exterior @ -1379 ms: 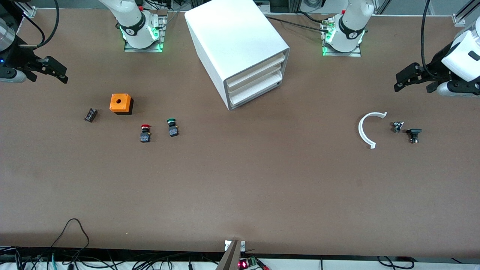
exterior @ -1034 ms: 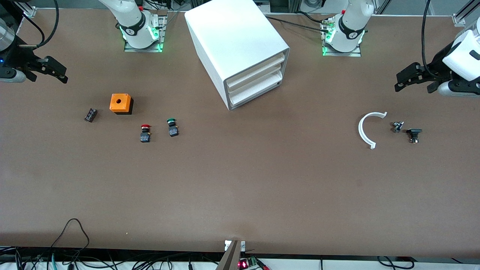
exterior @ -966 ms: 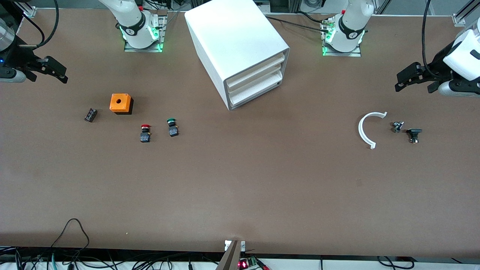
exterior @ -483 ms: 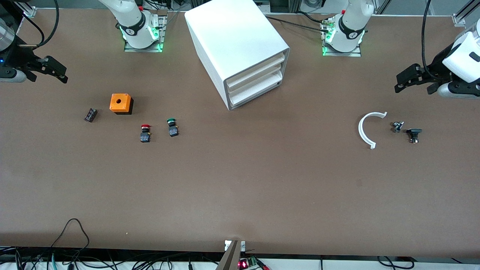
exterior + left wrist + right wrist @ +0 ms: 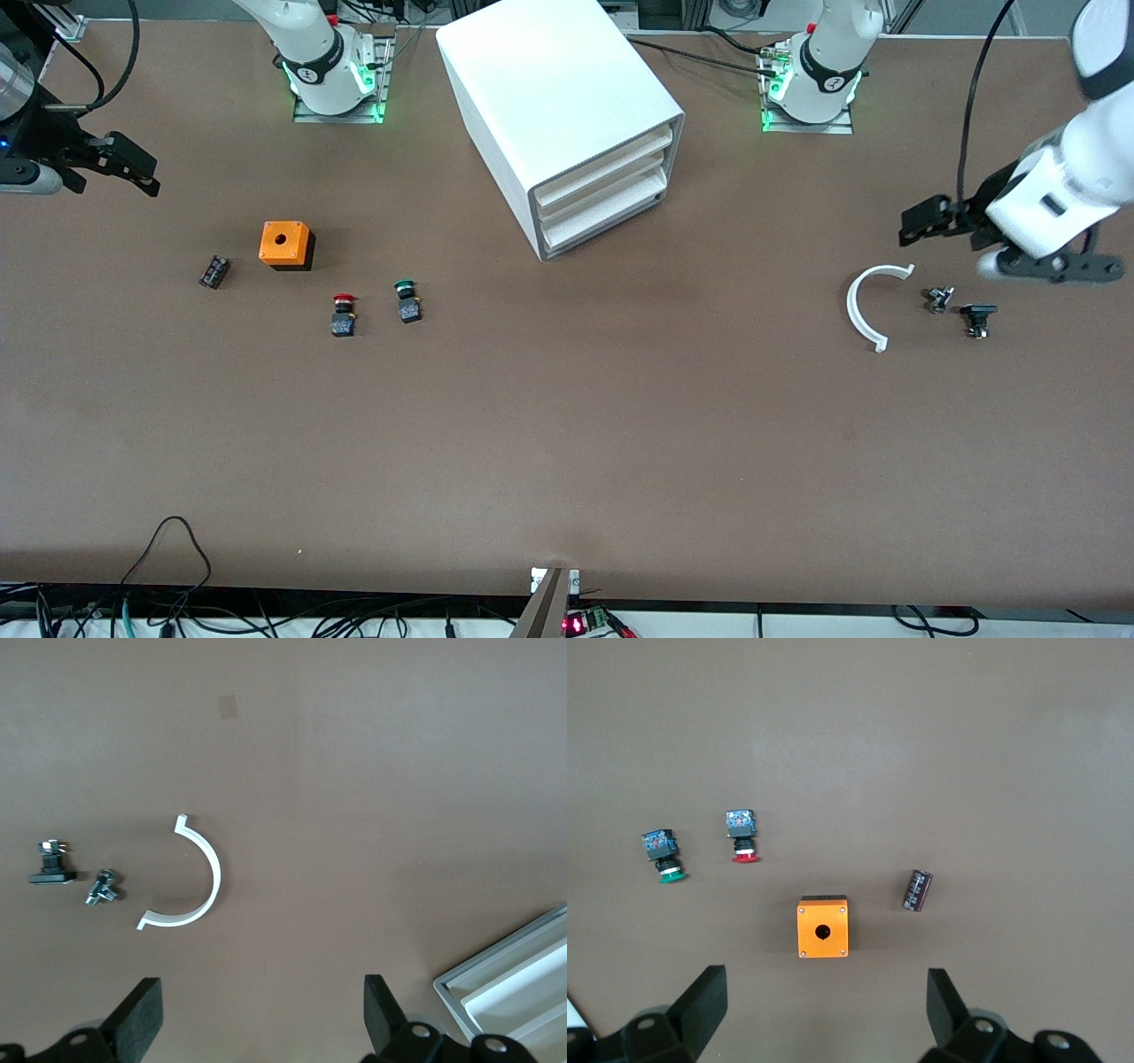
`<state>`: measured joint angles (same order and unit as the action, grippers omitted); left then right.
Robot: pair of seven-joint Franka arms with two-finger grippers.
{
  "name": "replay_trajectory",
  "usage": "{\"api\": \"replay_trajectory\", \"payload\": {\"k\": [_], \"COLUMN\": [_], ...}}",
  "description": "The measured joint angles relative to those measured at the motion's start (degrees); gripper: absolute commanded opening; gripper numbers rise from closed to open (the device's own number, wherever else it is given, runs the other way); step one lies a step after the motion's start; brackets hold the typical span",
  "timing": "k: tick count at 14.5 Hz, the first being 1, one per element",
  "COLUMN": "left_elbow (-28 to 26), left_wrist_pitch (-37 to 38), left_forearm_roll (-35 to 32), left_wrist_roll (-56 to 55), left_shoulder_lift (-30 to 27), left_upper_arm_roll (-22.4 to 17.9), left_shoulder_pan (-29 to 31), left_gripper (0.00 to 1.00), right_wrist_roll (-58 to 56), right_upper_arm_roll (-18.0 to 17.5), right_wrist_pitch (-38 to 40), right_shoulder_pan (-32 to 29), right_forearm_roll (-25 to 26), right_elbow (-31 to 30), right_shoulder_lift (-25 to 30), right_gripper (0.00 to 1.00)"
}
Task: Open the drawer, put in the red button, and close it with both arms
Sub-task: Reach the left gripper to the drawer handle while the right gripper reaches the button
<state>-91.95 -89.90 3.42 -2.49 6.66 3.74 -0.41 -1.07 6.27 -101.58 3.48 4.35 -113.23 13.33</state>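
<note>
Toward the right arm's end: right gripper point(image 5: 142, 177) up over bare table point(image 5: 567, 443), fingers spread, empty, waiting. Then red button point(image 5: 344, 315) on the table beside the green button point(image 5: 407, 301). Mid-table: cabinet point(image 5: 558, 115), bottom drawer point(image 5: 602, 221) shut. Toward the left arm's end: left gripper point(image 5: 917, 226) over the table near the white arc point(image 5: 858, 310), fingers wide, empty.
</note>
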Motion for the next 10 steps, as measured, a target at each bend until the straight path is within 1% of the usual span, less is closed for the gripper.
{"api": "replay_trajectory", "payload": {"k": [3,5,7,10], "left_elbow": [-0.3,-1.2,-2.4,-6.6], "left_wrist_pitch": [0.4,0.6,0.6,0.7], "left_forearm_roll": [0.9,4.2,11.0,24.8], "left_wrist_roll": [0.0,0.6,0.9,1.7], "left_shoulder_lift": [3.0,5.7,8.8,12.9], "left_upper_arm_roll": [0.0,0.0,0.0,0.6], "left_shoulder_pan": [0.0,0.1,0.2,0.1], "left_gripper": [1.0,1.0,1.0,1.0], "right_wrist_roll": [0.0,0.0,0.0,-0.2], "right_upper_arm_roll": [0.0,-0.1,-0.1,-0.1], "right_wrist_pitch": [0.7,1.6,1.9,2.1], "right_shoulder_pan": [0.0,0.0,0.0,0.1], "right_forearm_roll": [0.0,0.0,0.0,0.0], "right_elbow": [1.9,3.4,4.1,4.4], "right_shoulder_lift": [-1.6,-3.1,-4.7,-6.5], "right_gripper": [1.0,1.0,1.0,1.0]}}
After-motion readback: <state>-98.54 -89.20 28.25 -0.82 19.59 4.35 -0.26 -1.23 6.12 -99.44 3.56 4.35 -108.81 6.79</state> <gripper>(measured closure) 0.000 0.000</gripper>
